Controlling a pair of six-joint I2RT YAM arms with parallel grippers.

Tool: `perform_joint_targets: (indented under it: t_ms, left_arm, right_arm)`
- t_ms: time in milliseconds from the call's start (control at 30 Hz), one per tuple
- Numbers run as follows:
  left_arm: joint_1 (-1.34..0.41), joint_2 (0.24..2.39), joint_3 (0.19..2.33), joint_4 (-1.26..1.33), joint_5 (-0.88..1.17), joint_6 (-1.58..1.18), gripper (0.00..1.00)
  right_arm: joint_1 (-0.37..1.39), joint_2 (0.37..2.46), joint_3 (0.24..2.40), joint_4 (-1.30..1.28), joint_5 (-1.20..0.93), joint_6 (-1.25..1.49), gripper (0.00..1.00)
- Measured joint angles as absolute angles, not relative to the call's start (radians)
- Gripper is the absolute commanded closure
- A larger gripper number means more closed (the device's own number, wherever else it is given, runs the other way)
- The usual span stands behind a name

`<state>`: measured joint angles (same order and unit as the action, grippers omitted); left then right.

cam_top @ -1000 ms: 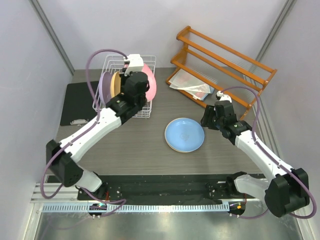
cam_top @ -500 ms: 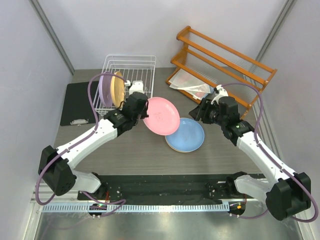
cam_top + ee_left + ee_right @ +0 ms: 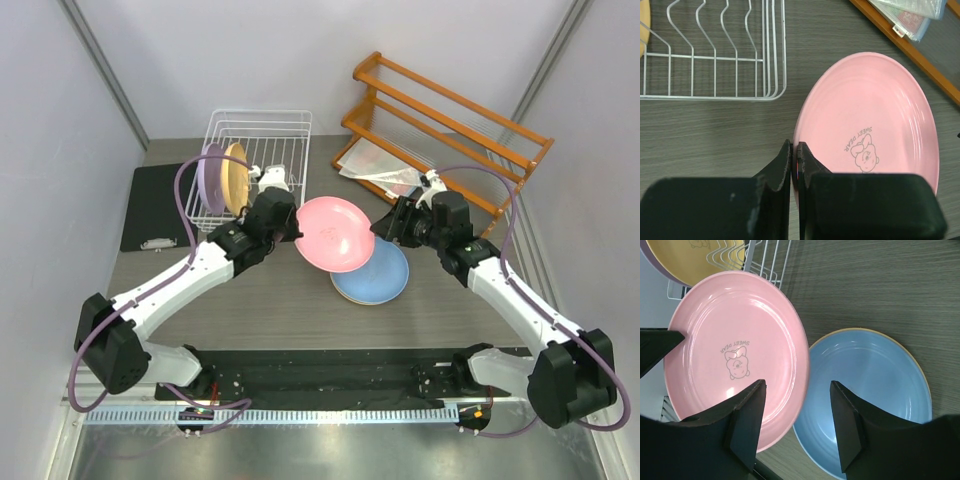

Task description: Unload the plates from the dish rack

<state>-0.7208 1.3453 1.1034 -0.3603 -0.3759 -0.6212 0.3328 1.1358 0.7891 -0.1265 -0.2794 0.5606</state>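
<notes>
My left gripper (image 3: 296, 231) (image 3: 795, 147) is shut on the left rim of the pink plate (image 3: 337, 233) (image 3: 875, 115) and holds it, tilted, above the table, right of the white wire dish rack (image 3: 262, 150) (image 3: 715, 55). My right gripper (image 3: 385, 228) (image 3: 797, 384) is open, and its jaws straddle the pink plate's (image 3: 735, 350) right rim without touching it. The light blue plate (image 3: 378, 275) (image 3: 870, 390) lies flat on the table with a thin tan rim of another plate showing under it. A lilac plate (image 3: 209, 180) and a yellowish plate (image 3: 236, 178) (image 3: 690, 255) stand in the rack.
The orange wooden slatted shelf rack (image 3: 450, 120) stands at the back right with plastic packets (image 3: 385, 175) under it. A black clipboard (image 3: 155, 205) lies left of the dish rack. Grey walls close in both sides.
My left gripper lifted the pink plate out of the rack and carried it right, over the blue plate's edge. My right gripper moved left up to the pink plate's rim.
</notes>
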Motion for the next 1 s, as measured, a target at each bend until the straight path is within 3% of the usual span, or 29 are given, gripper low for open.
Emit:
perform_joint_targets:
  t_ms: [367, 433, 467, 600, 667, 733, 767, 867, 900, 1000]
  left_arm:
    - [-0.746, 1.341, 1.089, -0.339, -0.365, -0.637, 1.0]
    - [-0.748, 1.341, 1.089, -0.334, -0.363, -0.643, 1.0]
    - [-0.749, 1.341, 1.089, -0.33, -0.362, -0.645, 1.0]
    - [-0.749, 1.341, 1.089, -0.32, -0.361, -0.648, 1.0]
    - [-0.749, 1.341, 1.088, -0.316, -0.359, -0.646, 1.0]
    - [-0.752, 1.337, 1.08, -0.315, -0.355, -0.648, 0.52]
    - [-0.754, 1.336, 1.073, -0.311, -0.355, -0.651, 0.41]
    - [-0.756, 1.33, 1.063, -0.299, -0.368, -0.647, 0.18]
    - [-0.756, 1.326, 1.061, -0.295, -0.377, -0.645, 0.03]
    - [-0.756, 1.311, 1.057, -0.297, -0.429, -0.631, 0.0]
  right_arm:
    - [0.345, 1.213, 0.772, -0.12, -0.292, 0.564, 0.44]
    - [0.346, 1.223, 0.768, -0.121, -0.292, 0.564, 0.52]
    - [0.346, 1.227, 0.768, -0.121, -0.292, 0.564, 0.66]
    - [0.346, 1.231, 0.764, -0.12, -0.292, 0.561, 0.92]
    - [0.347, 1.23, 0.762, -0.118, -0.29, 0.562, 0.97]
    - [0.347, 1.228, 0.76, -0.118, -0.281, 0.567, 0.99]
    - [0.346, 1.225, 0.76, -0.117, -0.275, 0.567, 0.99]
    - [0.347, 1.213, 0.759, -0.153, -0.244, 0.546, 0.99]
    - [0.347, 1.21, 0.759, -0.168, -0.23, 0.541, 0.99]
    - [0.348, 1.196, 0.758, -0.221, -0.175, 0.524, 0.99]
